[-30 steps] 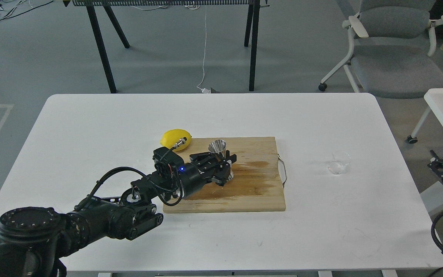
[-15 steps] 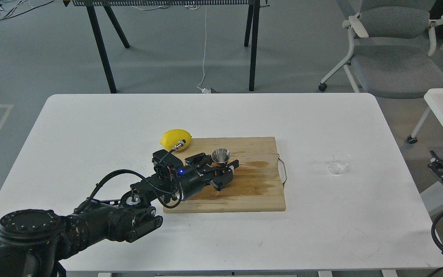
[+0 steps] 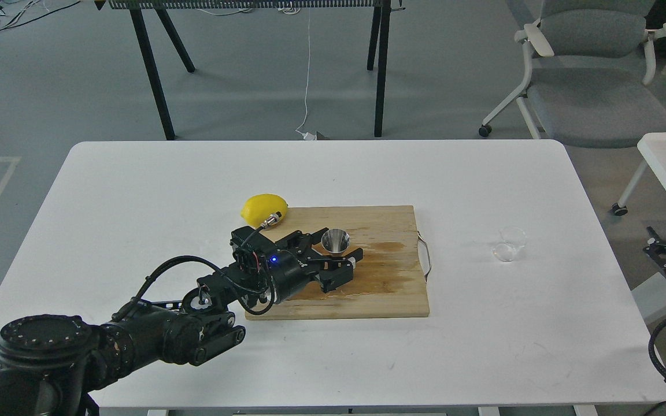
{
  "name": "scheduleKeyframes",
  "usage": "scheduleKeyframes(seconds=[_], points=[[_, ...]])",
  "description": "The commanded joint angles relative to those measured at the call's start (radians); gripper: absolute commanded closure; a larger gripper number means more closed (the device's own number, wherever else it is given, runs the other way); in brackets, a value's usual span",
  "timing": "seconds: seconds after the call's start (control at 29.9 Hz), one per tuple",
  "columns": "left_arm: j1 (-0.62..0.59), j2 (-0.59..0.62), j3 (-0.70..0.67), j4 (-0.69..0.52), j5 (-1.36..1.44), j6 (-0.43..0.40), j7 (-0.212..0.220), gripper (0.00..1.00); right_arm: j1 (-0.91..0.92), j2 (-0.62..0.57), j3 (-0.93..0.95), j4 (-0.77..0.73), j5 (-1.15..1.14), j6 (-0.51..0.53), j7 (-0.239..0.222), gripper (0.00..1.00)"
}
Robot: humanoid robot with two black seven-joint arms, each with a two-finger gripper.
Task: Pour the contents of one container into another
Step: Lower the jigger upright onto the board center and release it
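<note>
Left gripper point(image 3: 336, 258) open around jigger on board point(image 3: 391, 289), mouth up, ready as receiver. Cup point(image 3: 510, 243) stands on table point(image 3: 136, 190), well right of board, ungrasped. Right gripper point(image 3: 665, 254) beyond cup; state unclear.

My left arm enters from the lower left edge and extends forward and to the right, forearm nearly level, wrist straight. My left gripper point(image 3: 337, 258) is at the far end, its two fingers spread apart with a shiny steel jigger point(image 3: 335, 241) standing between them; whether the pads press on it I cannot tell. My right gripper point(image 3: 659, 252) sits at the right edge, seen small and dark; its finger spacing is unreadable. The right arm's cable loops just below it.
</note>
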Motion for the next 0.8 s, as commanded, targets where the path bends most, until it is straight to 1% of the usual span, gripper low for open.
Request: scheduleKeyframes(seconds=[0.0, 0.17, 0.27, 0.77], points=[[0.015, 0.000, -0.002, -0.014, 0.000, 0.000, 0.000, 0.01, 0.000, 0.000, 0.000, 0.000, 0.000, 0.000, -0.001, 0.01], [0.038, 0.000, -0.002, -0.060, 0.000, 0.000, 0.000, 0.01, 0.000, 0.000, -0.002, 0.000, 0.000, 0.000, 0.001, 0.01], [0.047, 0.000, -0.002, -0.068, 0.002, 0.000, 0.000, 0.01, -0.004, 0.000, -0.002, 0.000, 0.000, 0.000, 0.001, 0.01], [0.040, 0.029, -0.008, -0.044, -0.003, 0.000, 0.000, 0.01, -0.016, 0.000, 0.001, 0.002, 0.000, 0.000, 0.001, 0.01]])
